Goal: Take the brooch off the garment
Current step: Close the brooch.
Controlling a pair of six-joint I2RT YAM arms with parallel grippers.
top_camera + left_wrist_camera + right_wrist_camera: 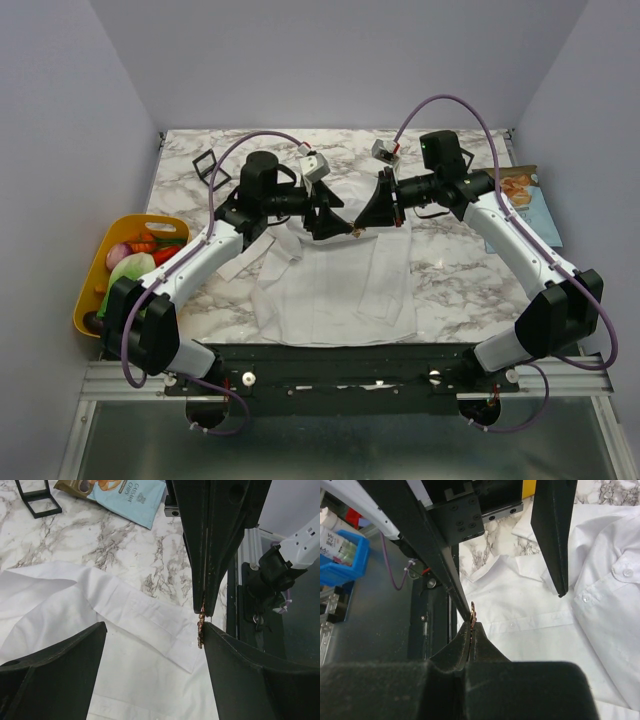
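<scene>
The white shirt (330, 290) lies flat on the worktop (460, 270), close to the arm bases. Over its 12 o'clock end, the right gripper (471, 625) is pinched tight on the little brooch (201, 625). The brooch looks lifted off the shirt. The left gripper (154, 626) is wide open and holds nothing. So the job looks almost done, and only passing the brooch to the left gripper and putting it down seem left. At 3 o'clock, a blue bag (122, 495) reads "Cassava Chips".

You're looking at a robot lab test cell, not anybody's home. There's a marble-look table (450, 270) boxed in by plain pale walls (330, 60), a metal rail (110, 378) along its near edge, and the left arm (205, 250) and right arm (520, 240) bolted there. A yellow basket (88, 290) of toy food sits off its left side.
</scene>
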